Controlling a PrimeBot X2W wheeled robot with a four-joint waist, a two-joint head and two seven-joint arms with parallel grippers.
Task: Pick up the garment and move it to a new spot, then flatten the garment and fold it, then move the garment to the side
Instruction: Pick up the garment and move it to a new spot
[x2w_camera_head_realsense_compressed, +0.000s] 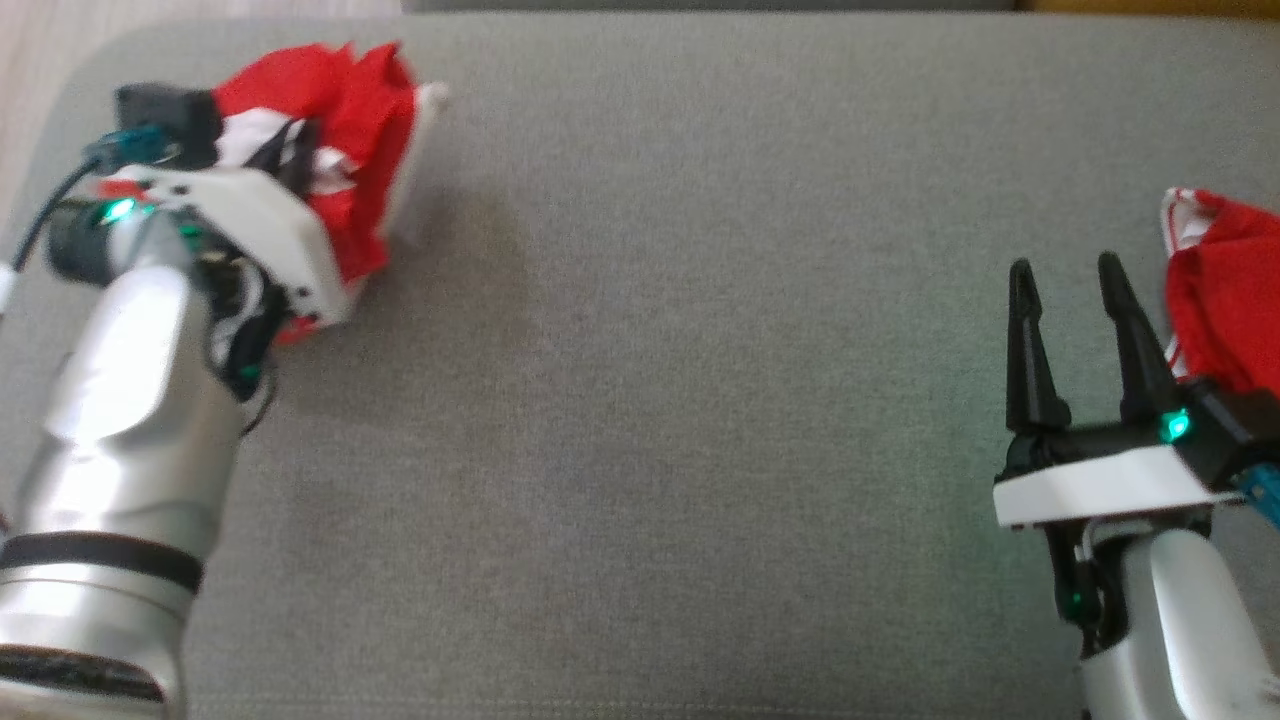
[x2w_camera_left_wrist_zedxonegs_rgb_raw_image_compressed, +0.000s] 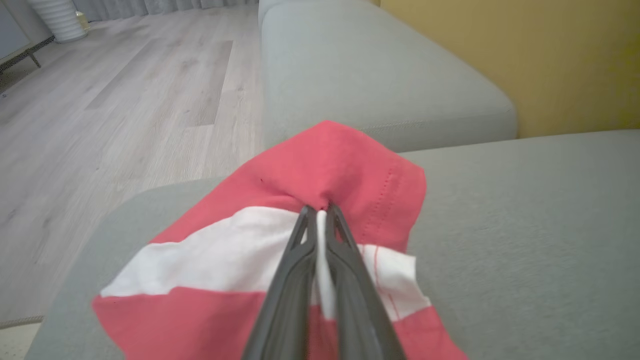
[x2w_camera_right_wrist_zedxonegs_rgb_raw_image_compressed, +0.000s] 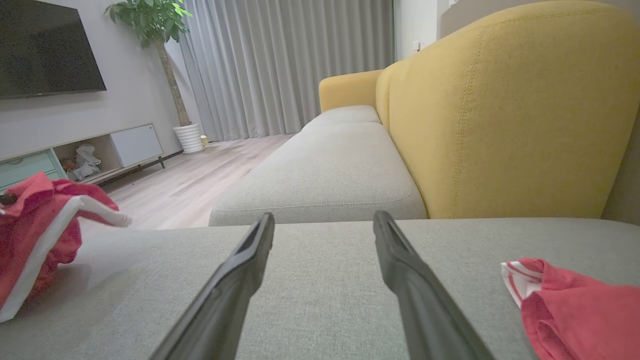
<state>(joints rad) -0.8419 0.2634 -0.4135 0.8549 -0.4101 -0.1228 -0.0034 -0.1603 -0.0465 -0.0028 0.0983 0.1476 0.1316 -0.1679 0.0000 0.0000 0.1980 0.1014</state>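
- Since the left pincer (x2w_camera_left_wrist_zedxonegs_rgb_raw_image_compressed: 321, 212) pinches only a small fold of the garment (x2w_camera_left_wrist_zedxonegs_rgb_raw_image_compressed: 320, 160) at the sofa's (x2w_camera_head_realsense_compressed: 700, 400) left corner, it could slip.
- Right pincer (x2w_camera_head_realsense_compressed: 1068, 275), wide open, could snag the red cloth (x2w_camera_head_realsense_compressed: 1225, 300) beside it.

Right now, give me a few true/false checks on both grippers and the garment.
1. The left gripper is shut on the red-and-white garment. True.
2. The right gripper is holding cloth. False: it is open, with nothing between its fingers.
3. The garment lies spread flat on the grey cushion. False: it is bunched up in the left gripper near the cushion's far left corner.
4. A second red cloth lies on the cushion to the right of the right gripper. True.
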